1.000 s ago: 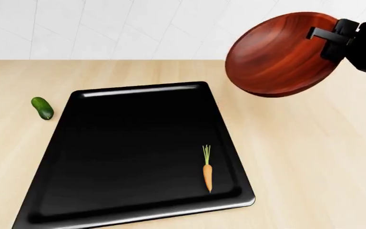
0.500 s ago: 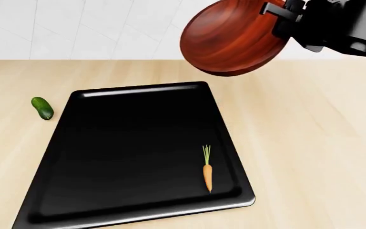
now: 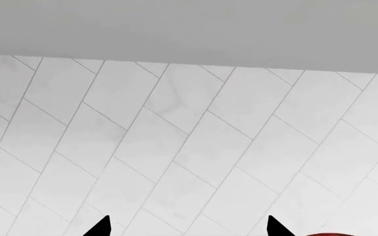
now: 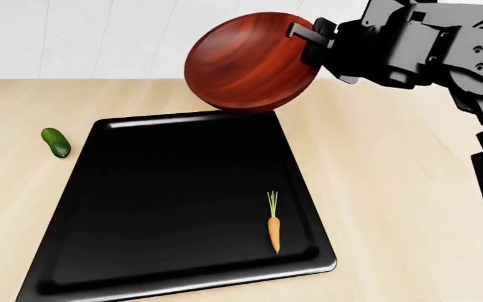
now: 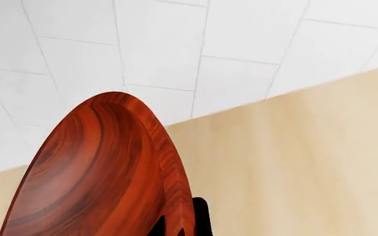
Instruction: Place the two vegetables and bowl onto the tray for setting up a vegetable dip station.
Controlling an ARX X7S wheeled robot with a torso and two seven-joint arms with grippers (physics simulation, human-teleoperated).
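Observation:
My right gripper (image 4: 310, 39) is shut on the rim of the reddish-brown wooden bowl (image 4: 246, 63) and holds it tilted in the air above the far edge of the black tray (image 4: 141, 189). In the right wrist view the bowl (image 5: 90, 172) fills the lower left, its rim between my fingers (image 5: 201, 216). The orange carrot (image 4: 274, 233) lies on the tray near its right front corner. The dark-green cucumber (image 4: 55, 142) lies on the wooden counter left of the tray. My left gripper (image 3: 185, 231) is open, empty and faces the tiled wall; it is outside the head view.
The light wooden counter (image 4: 409, 207) spreads around the tray, with a white tiled wall (image 4: 99, 38) behind it. My right arm (image 4: 443, 50) reaches in from the upper right.
My right gripper has carried the bowl leftward and a little lower, from the upper right to above the tray's far edge. Carrot, cucumber and tray have not moved.

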